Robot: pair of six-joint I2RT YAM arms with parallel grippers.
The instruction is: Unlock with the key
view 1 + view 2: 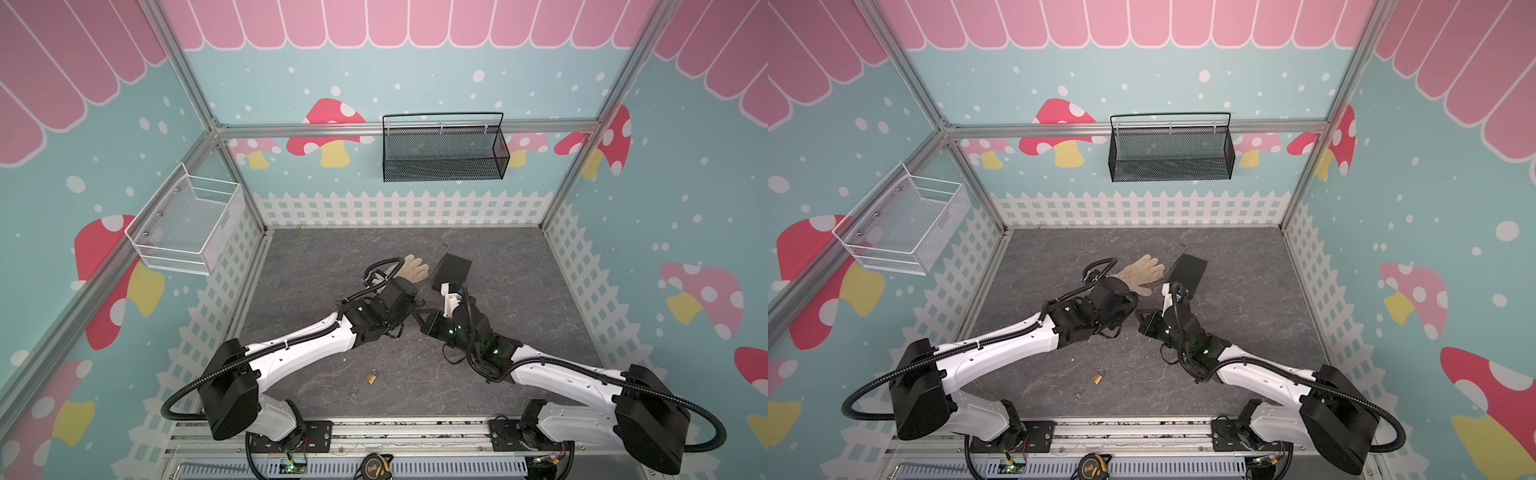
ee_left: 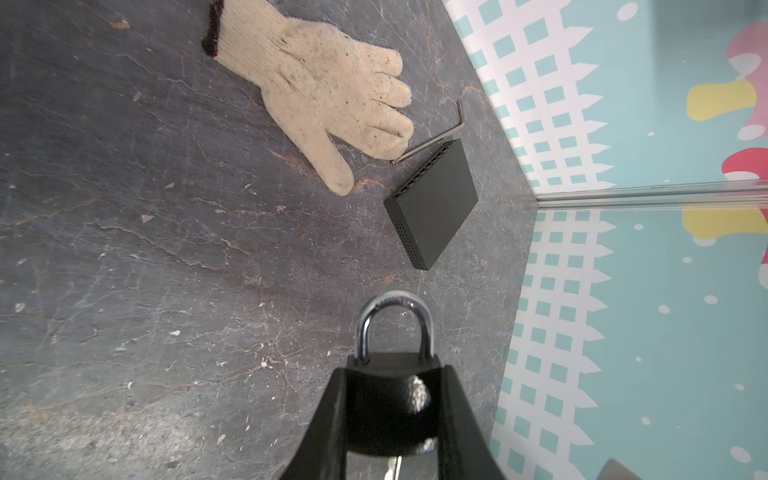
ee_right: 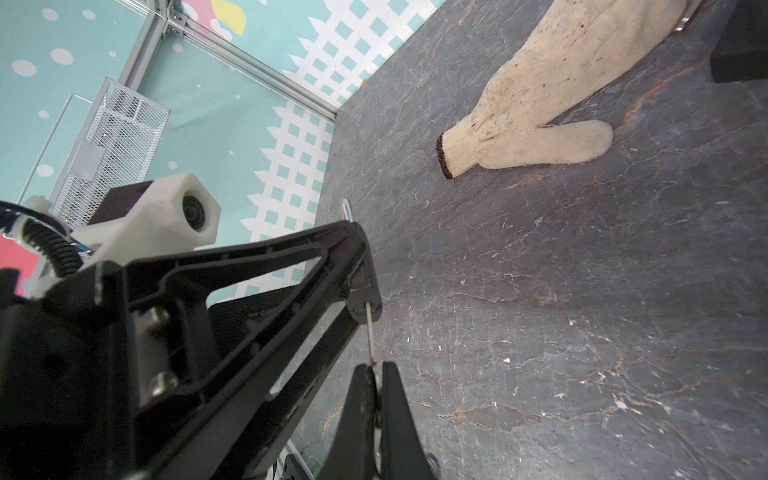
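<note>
You've got the grey table [image 1: 519, 332] with the left arm [image 1: 299, 353] and right arm [image 1: 552, 374] both reaching in, wrists meeting near its middle, above the surface.

Black mesh basket [image 1: 444, 153] is on the back wall, white wire basket [image 1: 187, 226] on the left wall. Contents can't be made out in either.

Black box [image 1: 453, 270] lies flat toward the back of the table. Glove [image 1: 411, 266] lies just left of it, fingertips close to the box's edge. Tape measure [image 1: 376, 467] sits on the front rail, off the table.

Left gripper [image 2: 395, 370]: jaws part-open, clamped on the sides of the black padlock [image 2: 384, 399]. Shackle points away from the wrist, both legs in the body.

Right gripper [image 3: 376, 366]: jaws fully closed, pinching the key [image 3: 370, 332] by its head. Blade runs straight to the underside of the lock body. You can't tell how deep it's seated.

Brass padlock [image 1: 371, 377] lies loose on the table near the front, well apart from both grippers.

Hex key [image 2: 440, 139] lies beside the box's far edge, touching the glove's fingertips.
</note>
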